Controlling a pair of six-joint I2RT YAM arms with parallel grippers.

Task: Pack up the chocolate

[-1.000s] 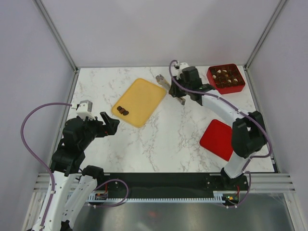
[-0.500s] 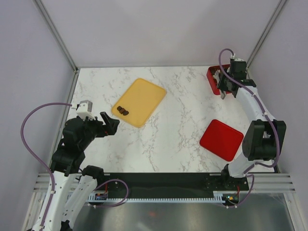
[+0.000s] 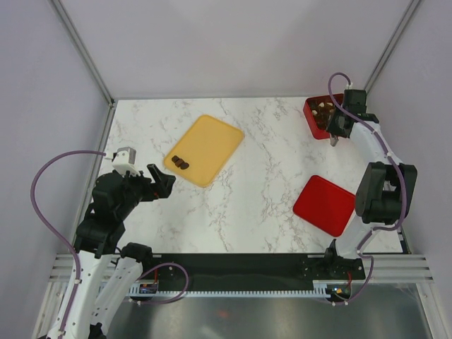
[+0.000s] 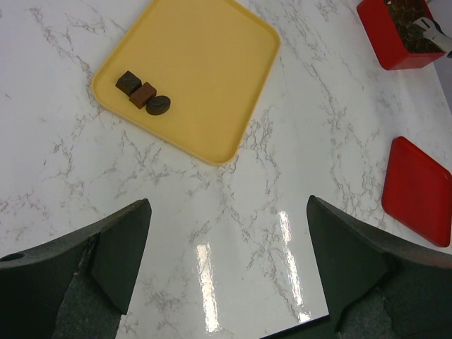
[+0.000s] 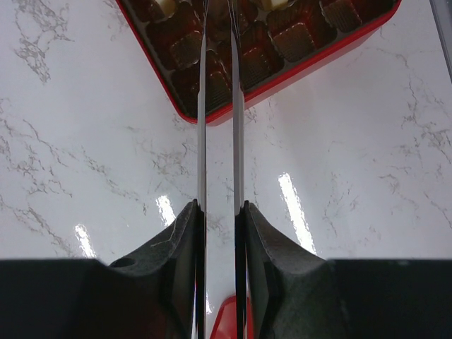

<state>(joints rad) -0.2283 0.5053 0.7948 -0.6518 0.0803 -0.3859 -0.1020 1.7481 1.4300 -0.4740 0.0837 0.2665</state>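
Observation:
Three dark brown chocolate pieces (image 3: 181,163) lie in a row on the yellow-orange tray (image 3: 212,141); the left wrist view shows them (image 4: 143,94) near the tray's (image 4: 205,56) left edge. The red gridded box (image 3: 315,115) at the back right holds several brown and cream pieces (image 5: 293,39). My right gripper (image 3: 335,134) hangs over the box's near corner (image 5: 212,116). Its long metal blades (image 5: 217,6) stand a narrow gap apart, seemingly pinching a small dark piece at the frame's top edge. My left gripper (image 3: 161,180) is open and empty, left of the tray (image 4: 226,212).
A red lid (image 3: 325,205) lies flat on the marble table at the front right, also in the left wrist view (image 4: 420,191). Grey walls and metal posts close in the table on three sides.
My right arm has swung from beside the tray's far right corner across to the red box and settled over its near corner. The left arm has not moved.

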